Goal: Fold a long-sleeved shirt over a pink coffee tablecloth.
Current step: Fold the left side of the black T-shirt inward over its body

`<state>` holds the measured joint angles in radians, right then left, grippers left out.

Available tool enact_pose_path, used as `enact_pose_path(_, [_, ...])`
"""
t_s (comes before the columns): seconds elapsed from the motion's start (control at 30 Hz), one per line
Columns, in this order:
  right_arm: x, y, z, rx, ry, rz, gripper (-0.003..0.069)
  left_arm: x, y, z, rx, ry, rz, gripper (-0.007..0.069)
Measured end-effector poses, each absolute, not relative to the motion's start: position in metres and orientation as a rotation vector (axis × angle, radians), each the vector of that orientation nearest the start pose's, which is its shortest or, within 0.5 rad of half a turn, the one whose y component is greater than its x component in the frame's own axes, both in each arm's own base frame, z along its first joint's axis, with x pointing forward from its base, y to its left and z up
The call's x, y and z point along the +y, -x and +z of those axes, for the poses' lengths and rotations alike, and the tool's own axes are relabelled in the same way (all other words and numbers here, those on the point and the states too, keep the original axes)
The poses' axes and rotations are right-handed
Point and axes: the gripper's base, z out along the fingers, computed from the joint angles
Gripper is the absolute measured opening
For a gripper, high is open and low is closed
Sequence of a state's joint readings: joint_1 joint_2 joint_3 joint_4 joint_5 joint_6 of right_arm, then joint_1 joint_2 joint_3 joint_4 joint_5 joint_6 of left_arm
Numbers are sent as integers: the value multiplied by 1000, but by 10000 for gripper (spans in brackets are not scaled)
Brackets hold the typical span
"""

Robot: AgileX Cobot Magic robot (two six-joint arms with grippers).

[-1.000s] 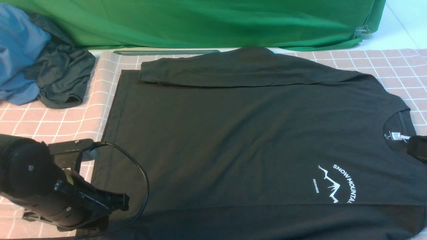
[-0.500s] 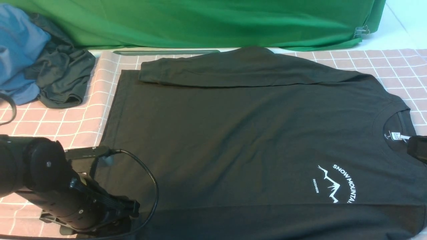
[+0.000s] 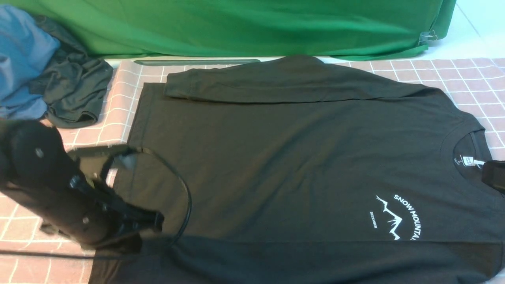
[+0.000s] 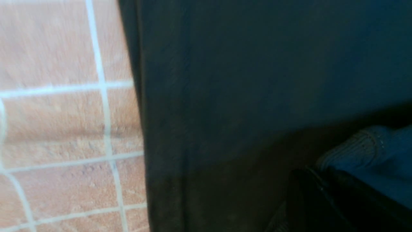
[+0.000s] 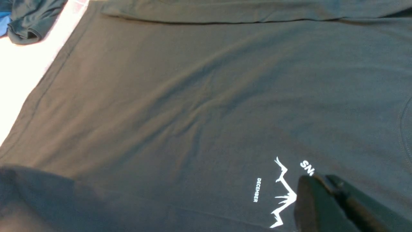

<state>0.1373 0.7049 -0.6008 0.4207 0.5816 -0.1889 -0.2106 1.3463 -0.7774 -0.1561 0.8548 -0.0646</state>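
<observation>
My left gripper [image 3: 152, 221], jaws closed on the cloth, is nearest the hem [image 3: 131, 130]; the long-sleeved shirt [image 3: 276, 157] stretches rightward from it to my closed right gripper [image 3: 493, 175]

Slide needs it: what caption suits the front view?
Black long-sleeved shirt lying flat on the pink coffee tablecloth, far sleeve folded across it, left hand low at its hem.

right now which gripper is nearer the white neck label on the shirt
Right. The right gripper is just beside the neck label; the left gripper is at the opposite end of the long-sleeved shirt, near its bottom edge.
</observation>
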Motion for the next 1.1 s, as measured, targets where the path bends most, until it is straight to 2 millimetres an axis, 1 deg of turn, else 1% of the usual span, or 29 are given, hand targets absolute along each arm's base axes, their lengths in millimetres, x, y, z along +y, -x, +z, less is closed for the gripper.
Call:
enact_pose_path(0.1, [39,-132,306,2138,101,421,37,-59,-227,251,2816,-93,-254,47])
enact_pose_path(0.27, [39,-133,307,2132,98,419,37,-61,-245,285,2695,-76,-242,47])
enact_pose_path(0.3, [39,-133,307,2127,97,418,37,-61,-249,290,2680,-69,-231,47])
enact_pose_path(0.43, [38,-134,308,2113,92,414,37,-61,-270,300,2648,-73,-170,47])
enact_pose_path(0.57, [38,-134,309,2100,87,411,37,-61,-292,296,2647,-78,-99,47])
enact_pose_path(0.7, [38,-135,310,2093,85,409,37,-61,-313,283,2659,-67,-31,47])
enact_pose_path(0.77, [38,-135,310,2093,85,409,37,-61,-319,278,2664,-70,-8,47])
enact_pose_path(0.8, [38,-135,310,2093,85,409,38,-61,-326,273,2667,-70,13,47])
enact_pose_path(1.1, [38,-135,310,2093,84,410,43,-64,-355,244,2677,-115,72,47])
